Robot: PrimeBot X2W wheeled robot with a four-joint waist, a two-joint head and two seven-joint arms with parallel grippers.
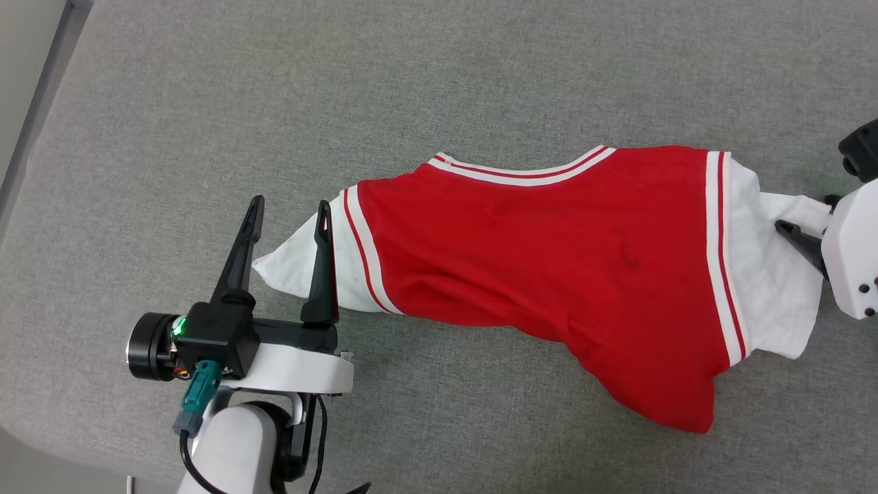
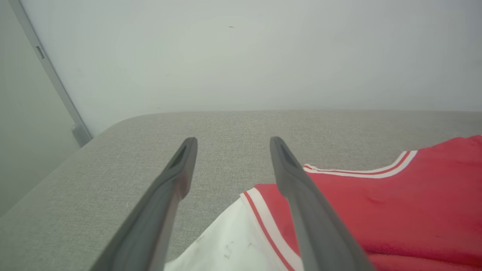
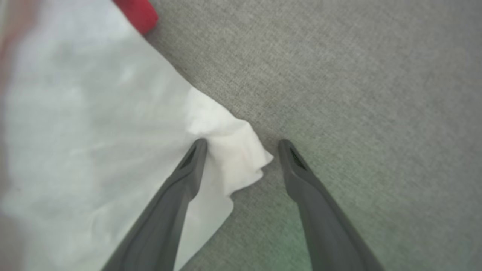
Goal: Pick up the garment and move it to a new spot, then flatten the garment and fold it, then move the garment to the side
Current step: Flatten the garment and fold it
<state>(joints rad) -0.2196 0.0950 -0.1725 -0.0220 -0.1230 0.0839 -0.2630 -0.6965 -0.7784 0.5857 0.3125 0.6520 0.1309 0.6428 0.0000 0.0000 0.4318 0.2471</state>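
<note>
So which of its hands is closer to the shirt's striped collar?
Left. The left fingers hover over the white sleeve next to the collar; the right fingers are at the opposite sleeve, farther from it.

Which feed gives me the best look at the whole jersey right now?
The head view: the garment shows there end to end, stretched sideways, both white sleeves visible. The left wrist view catches one sleeve, the collar trim and part of the red body; the right wrist view, a blurred white sleeve end and a red scrap.
</note>
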